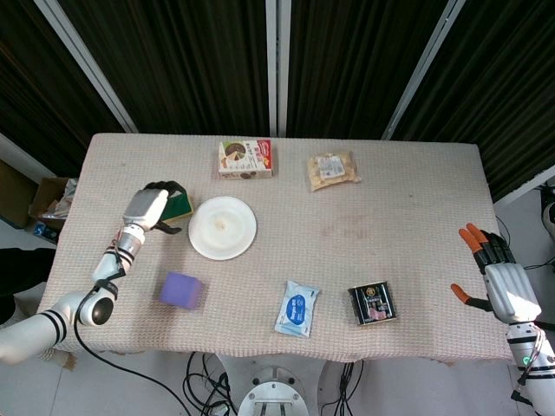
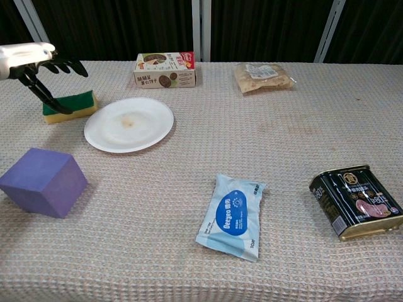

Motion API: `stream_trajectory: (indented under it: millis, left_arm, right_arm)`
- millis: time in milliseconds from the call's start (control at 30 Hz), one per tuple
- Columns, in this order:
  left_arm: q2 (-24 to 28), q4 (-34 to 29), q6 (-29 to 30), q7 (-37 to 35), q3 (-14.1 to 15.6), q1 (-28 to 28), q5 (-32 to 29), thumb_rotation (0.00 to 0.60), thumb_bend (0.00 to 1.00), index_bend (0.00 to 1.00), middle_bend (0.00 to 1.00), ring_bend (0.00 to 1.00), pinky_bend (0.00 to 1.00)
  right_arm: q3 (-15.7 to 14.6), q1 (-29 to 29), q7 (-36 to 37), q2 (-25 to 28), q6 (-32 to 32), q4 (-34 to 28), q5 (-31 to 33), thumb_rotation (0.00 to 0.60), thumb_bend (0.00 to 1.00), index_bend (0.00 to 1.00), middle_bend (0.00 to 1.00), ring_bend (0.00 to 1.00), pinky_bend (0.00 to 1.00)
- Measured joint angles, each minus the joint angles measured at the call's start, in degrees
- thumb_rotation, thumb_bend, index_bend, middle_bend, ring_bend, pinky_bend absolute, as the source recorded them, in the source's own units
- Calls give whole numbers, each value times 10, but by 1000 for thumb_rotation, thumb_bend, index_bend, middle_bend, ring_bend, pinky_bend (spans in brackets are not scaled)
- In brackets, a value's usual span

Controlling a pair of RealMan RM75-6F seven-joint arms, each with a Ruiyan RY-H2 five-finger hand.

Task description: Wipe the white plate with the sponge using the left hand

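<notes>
The white plate (image 1: 223,227) (image 2: 129,124) lies left of the table's middle and bears a small brownish smear at its centre. Just left of it sits the sponge (image 1: 181,205) (image 2: 70,105), green on top and yellow below. My left hand (image 1: 150,209) (image 2: 39,63) hovers over the sponge's left end with its fingers spread. The thumb reaches down to the sponge's near side while the other fingers stay above it, and nothing is held. My right hand (image 1: 496,270) hangs open over the table's right edge, seen only in the head view.
A purple cube (image 1: 182,290) (image 2: 43,181) sits near the front left. A blue wipes pack (image 1: 297,308) (image 2: 233,215) and a black tin (image 1: 372,303) (image 2: 356,201) lie along the front. A snack box (image 1: 245,159) (image 2: 165,70) and a clear food bag (image 1: 332,170) (image 2: 263,76) are at the back.
</notes>
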Motion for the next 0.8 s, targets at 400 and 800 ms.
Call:
stream_trajectory:
  millis: [400,800]
  left_arm:
    - [-32,62,-26,10,3,-25,-47,600,87,241,170,156,154]
    - [-71,180,-86,15,7,-51,-87,600,87,248,171,156,153]
  right_arm:
    - [-1,-2,-2,-2,0,0,4,600,145,0,40,0,0]
    - [-3,-11,-13,0,2,-7,14,600,145,0,40,0,0]
